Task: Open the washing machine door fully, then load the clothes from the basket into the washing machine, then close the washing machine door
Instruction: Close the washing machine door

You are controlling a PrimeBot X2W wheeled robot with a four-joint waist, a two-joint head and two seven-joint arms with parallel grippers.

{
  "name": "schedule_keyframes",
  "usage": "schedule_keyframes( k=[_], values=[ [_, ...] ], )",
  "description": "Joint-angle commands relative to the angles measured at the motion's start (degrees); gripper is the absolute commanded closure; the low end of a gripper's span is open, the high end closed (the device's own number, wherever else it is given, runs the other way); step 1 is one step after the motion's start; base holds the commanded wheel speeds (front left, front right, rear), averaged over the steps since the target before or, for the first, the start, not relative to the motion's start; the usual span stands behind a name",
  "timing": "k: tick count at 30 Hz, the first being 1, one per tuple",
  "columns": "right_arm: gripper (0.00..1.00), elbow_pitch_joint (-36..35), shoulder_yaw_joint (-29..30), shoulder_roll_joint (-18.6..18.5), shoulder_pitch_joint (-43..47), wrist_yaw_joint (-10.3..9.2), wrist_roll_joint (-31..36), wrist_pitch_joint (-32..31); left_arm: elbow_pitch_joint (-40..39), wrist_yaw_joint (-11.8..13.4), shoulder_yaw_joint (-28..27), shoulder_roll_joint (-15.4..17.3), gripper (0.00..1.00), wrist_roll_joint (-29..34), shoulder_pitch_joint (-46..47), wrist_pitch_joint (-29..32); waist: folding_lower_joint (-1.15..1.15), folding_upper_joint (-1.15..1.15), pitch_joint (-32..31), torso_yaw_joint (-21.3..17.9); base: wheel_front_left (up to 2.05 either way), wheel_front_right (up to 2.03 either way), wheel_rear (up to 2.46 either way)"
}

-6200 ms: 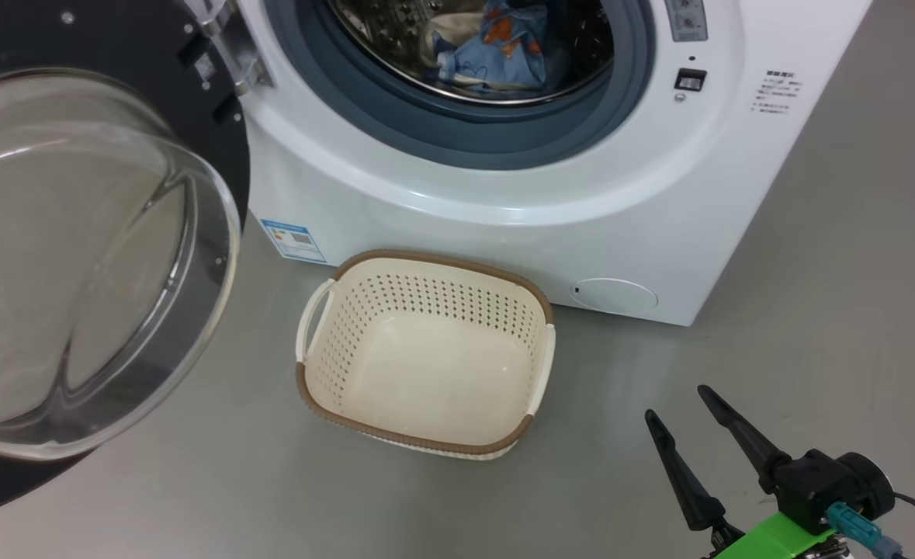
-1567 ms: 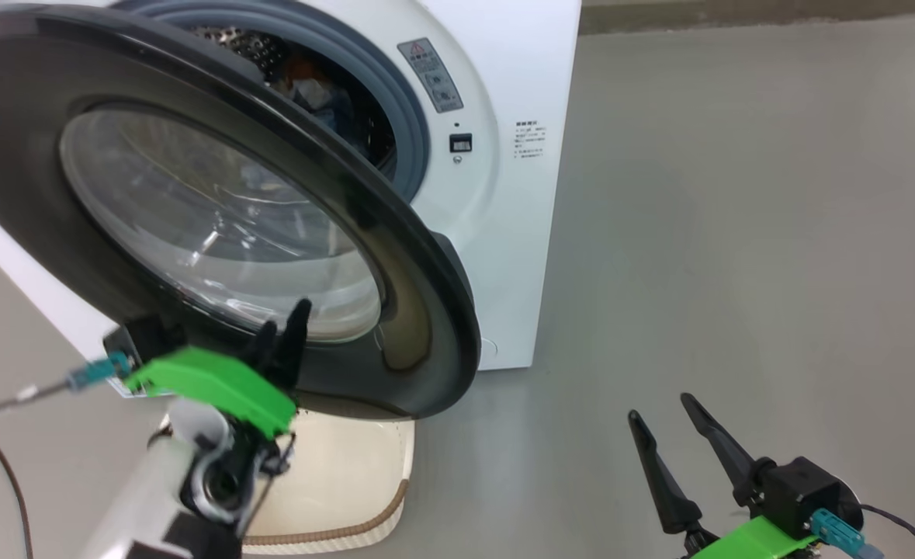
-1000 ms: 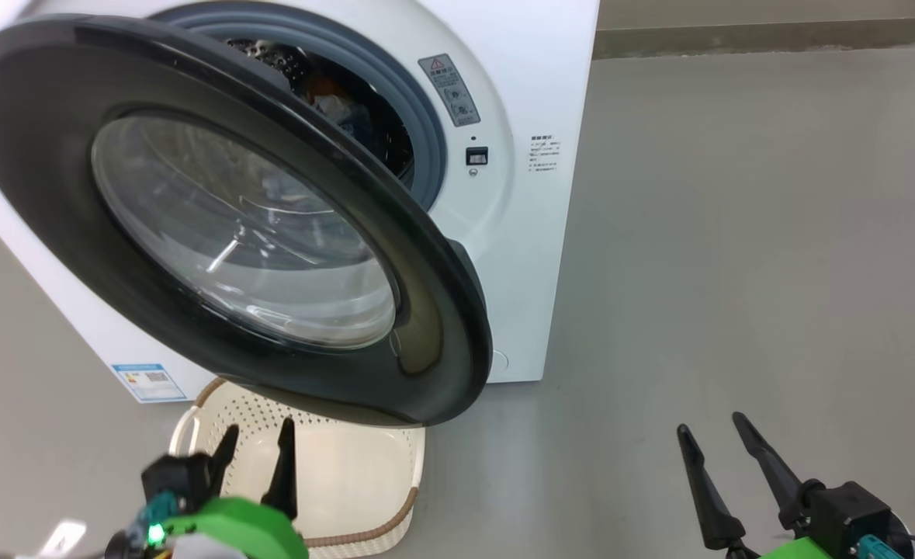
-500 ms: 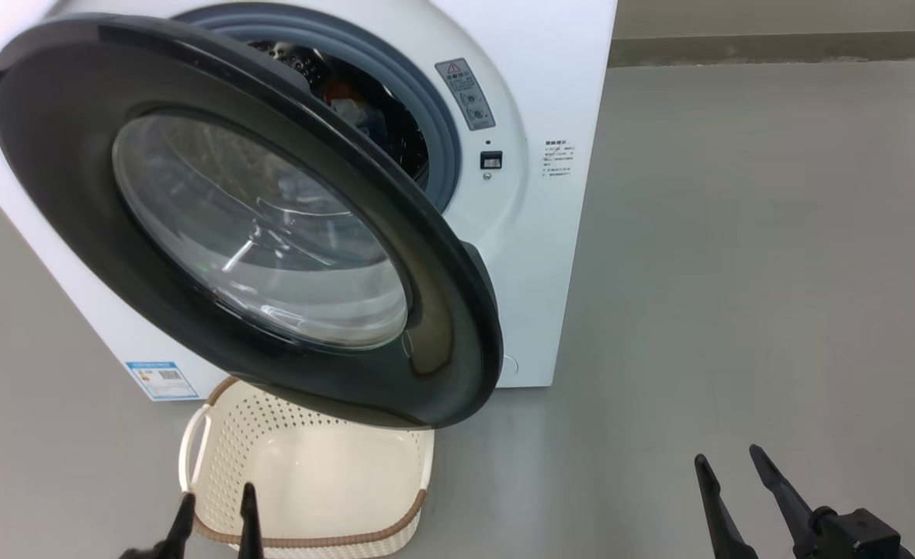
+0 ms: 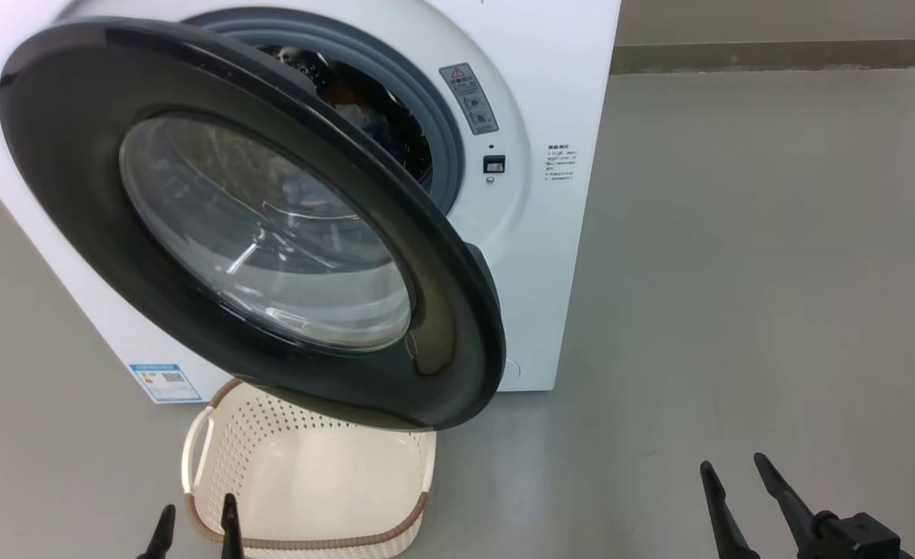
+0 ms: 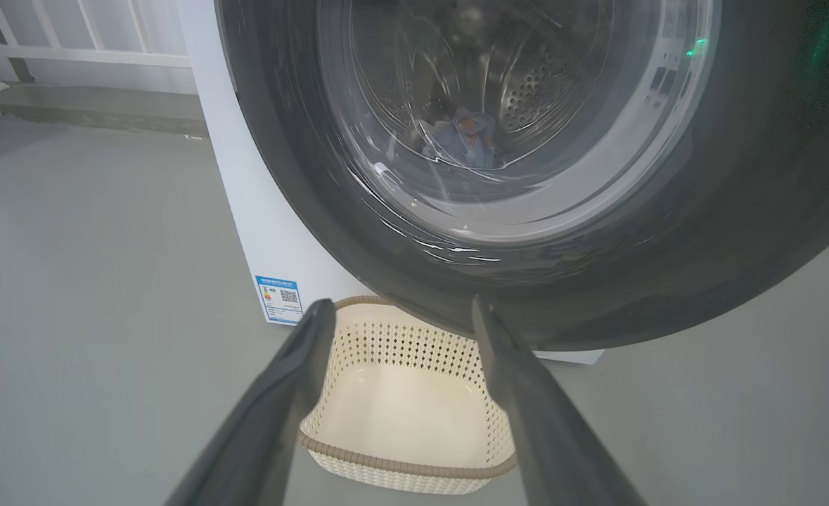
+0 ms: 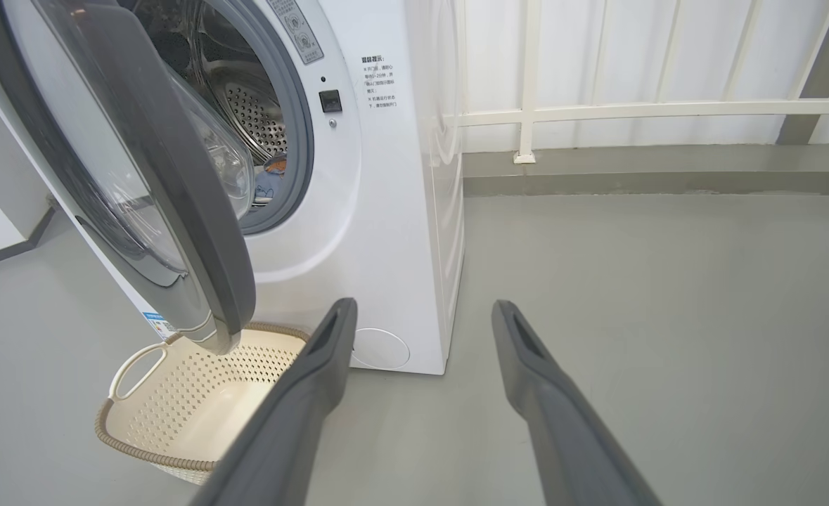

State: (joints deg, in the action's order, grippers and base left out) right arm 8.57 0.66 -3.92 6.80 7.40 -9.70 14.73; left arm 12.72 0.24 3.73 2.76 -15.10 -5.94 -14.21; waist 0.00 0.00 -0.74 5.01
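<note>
The basket is empty; the clothes lie in the drum; the washing machine door hangs ajar, not yet shut; left gripper and right gripper gape empty.

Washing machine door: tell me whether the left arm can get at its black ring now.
Probably yes. The open left tool faces the lower ring of the washing machine door with nothing between them; the basket sits below, under the door.

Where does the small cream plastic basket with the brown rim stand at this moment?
In the head view the basket stands empty on the grey floor at the lower left, before the white washing machine and under the partly open round black door.
</note>
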Motion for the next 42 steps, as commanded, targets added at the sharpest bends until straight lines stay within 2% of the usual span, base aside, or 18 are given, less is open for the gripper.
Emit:
schedule_keyframes(
  k=[1,2,3,4,5,14,21,25,31,34,37,42],
  values=[
    [0.2,-1.1,-1.35,-0.52,-1.51,0.09,0.66,0.27,-1.55,-0.13,-2.25,0.17,0.0,0.76,1.33,-0.78,0.0,0.0,-0.02,-0.11,0.0,0.0,0.0],
    [0.52,-1.05,-1.36,-0.52,-1.55,0.09,0.65,0.27,-1.57,-0.18,-2.32,0.15,0.0,0.75,1.3,-0.78,0.0,0.0,-0.02,-0.16,0.0,0.0,0.0],
    [0.6,-0.98,-1.37,-0.52,-1.59,0.09,0.64,0.27,-1.59,-0.17,-2.3,0.15,0.0,0.61,1.27,-0.78,0.0,0.0,-0.02,-0.2,0.0,0.0,0.0],
    [0.88,-0.93,-1.35,-0.52,-1.64,0.09,0.64,0.27,-1.61,-0.11,-2.25,0.14,0.0,0.47,1.25,-0.78,0.0,0.0,-0.01,-0.23,0.0,0.0,0.0],
    [0.99,-0.9,-1.31,-0.5,-1.72,0.09,0.66,0.27,-1.63,-0.04,-2.2,0.14,0.0,0.34,1.25,-0.78,0.0,0.0,0.01,-0.25,0.0,0.0,0.0],
    [1.0,-1.25,-1.56,-0.35,-2.62,0.09,0.5,0.27,-1.55,0.21,-2.08,0.12,0.0,0.15,1.13,-0.79,0.0,0.0,0.21,-0.22,0.0,0.0,0.0],
    [1.0,-6.95,-3.22,-0.19,-8.15,0.09,-0.02,0.27,-1.38,0.4,-1.49,0.12,0.0,0.02,1.19,-0.79,0.0,0.0,0.54,-0.18,0.0,0.0,0.0],
    [1.0,-12.52,-7.44,-0.43,-13.75,0.09,0.1,0.27,-1.13,0.45,-0.95,0.12,0.0,0.14,1.47,-0.79,0.0,0.0,0.81,0.06,0.0,0.0,0.0],
    [1.0,-18.36,-17.9,-0.91,-22.71,0.09,-1.41,0.27,-0.83,0.29,0.29,0.12,0.0,0.5,2.3,-0.79,0.0,0.0,1.29,1.59,0.0,0.0,0.0],
    [1.0,-15.77,-24.53,-0.69,-25.87,0.09,-3.98,0.27,-0.68,0.26,1.04,0.12,0.0,0.42,2.7,-0.79,0.0,0.0,1.69,2.62,0.0,0.0,0.0],
    [1.0,-10.03,-29.51,-0.28,-27.78,0.09,-7.15,0.27,-0.65,0.25,2.51,0.12,0.0,-0.14,3.28,-0.79,0.0,0.0,2.2,3.95,0.0,0.0,0.0],
    [1.0,1.38,-31.82,0.45,-29.75,0.09,-13.09,0.27,-0.98,0.33,4.78,0.12,0.0,-1.58,4.87,-0.79,0.0,0.0,4.3,6.47,0.0,0.0,0.0]
  ],
)
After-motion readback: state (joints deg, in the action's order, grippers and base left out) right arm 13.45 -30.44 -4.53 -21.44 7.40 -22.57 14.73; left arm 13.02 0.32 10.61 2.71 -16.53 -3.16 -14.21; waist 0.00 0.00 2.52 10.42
